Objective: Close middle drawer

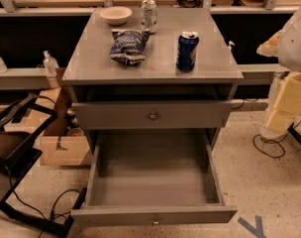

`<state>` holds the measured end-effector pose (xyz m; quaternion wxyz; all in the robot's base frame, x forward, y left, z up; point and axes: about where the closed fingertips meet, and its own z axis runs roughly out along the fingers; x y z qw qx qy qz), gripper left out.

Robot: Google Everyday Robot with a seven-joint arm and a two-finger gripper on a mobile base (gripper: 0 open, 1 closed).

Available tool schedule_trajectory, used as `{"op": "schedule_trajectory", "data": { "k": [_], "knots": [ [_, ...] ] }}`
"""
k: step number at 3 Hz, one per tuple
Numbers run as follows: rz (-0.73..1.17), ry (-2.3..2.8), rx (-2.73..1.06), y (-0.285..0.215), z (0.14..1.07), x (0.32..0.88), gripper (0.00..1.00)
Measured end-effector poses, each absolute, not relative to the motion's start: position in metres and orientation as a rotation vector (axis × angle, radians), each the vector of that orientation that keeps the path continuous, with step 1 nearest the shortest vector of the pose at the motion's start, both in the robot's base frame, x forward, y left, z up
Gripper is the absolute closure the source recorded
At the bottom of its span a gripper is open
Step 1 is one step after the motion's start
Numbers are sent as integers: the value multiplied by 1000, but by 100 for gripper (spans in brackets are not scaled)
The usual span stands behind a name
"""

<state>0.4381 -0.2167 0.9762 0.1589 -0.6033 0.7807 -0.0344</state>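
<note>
The middle drawer [153, 215] of the grey cabinet is pulled far out toward me. Its bare grey inside [153, 175] is empty, and its flat front with a small brass knob is at the bottom of the view. Above it, the taller drawer front [153, 115] with a like knob stands slightly out from the cabinet. The lowest drawer is hidden under the open one. My arm hangs at the right edge, and my gripper [278, 124] points down beside the cabinet, well to the right of the open drawer and not touching it.
On the cabinet top [91, 68] are a blue can [187, 51], a crumpled chip bag [127, 46], a silver can [149, 15] and a white bowl [116, 15]. A cardboard box [61, 148], a black chair frame [12, 148] and floor cables [56, 207] lie left.
</note>
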Motion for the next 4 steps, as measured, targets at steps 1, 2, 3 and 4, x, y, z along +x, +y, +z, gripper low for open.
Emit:
{"op": "schedule_trajectory", "data": {
  "k": [1, 2, 3, 4],
  "knots": [
    [-98, 2232, -1725, -217, 976, 438, 0],
    [-104, 2214, -1693, -220, 975, 436, 0],
    [-89, 2193, -1644, -222, 954, 426, 0],
    [-65, 2167, -1588, -227, 913, 409, 0]
  ]
}}
